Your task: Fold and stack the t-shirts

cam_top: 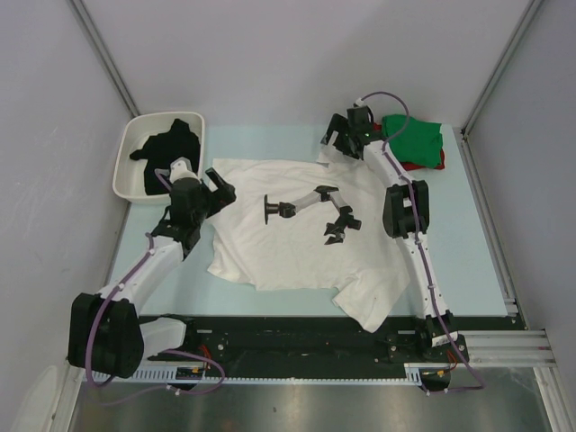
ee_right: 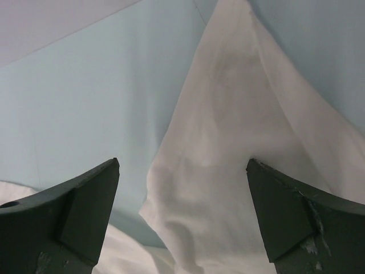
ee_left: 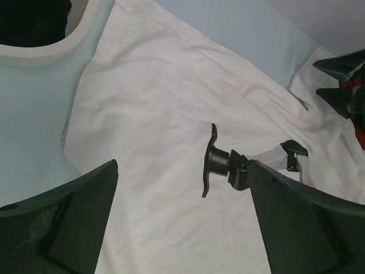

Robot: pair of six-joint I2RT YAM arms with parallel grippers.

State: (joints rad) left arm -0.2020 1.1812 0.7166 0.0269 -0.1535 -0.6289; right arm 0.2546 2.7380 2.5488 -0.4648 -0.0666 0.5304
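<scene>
Beneath both jaws the white t-shirt [cam_top: 288, 243] lies spread on the bench [cam_top: 468, 252]. The left jaws and right jaws gape fully, holding nothing, each over an upper edge, probably readying a paired pinch. The green t-shirt [cam_top: 414, 139] sits just beyond the right jaws.

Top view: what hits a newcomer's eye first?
The white shirt spread in the middle, with a black-and-grey robot arm printed on it. Then the black shirt heaped in the tray, far left, and the green shirt over a red shirt, far right. The left end effector and right end effector hang open at the white shirt's left edge and far right corner.
</scene>
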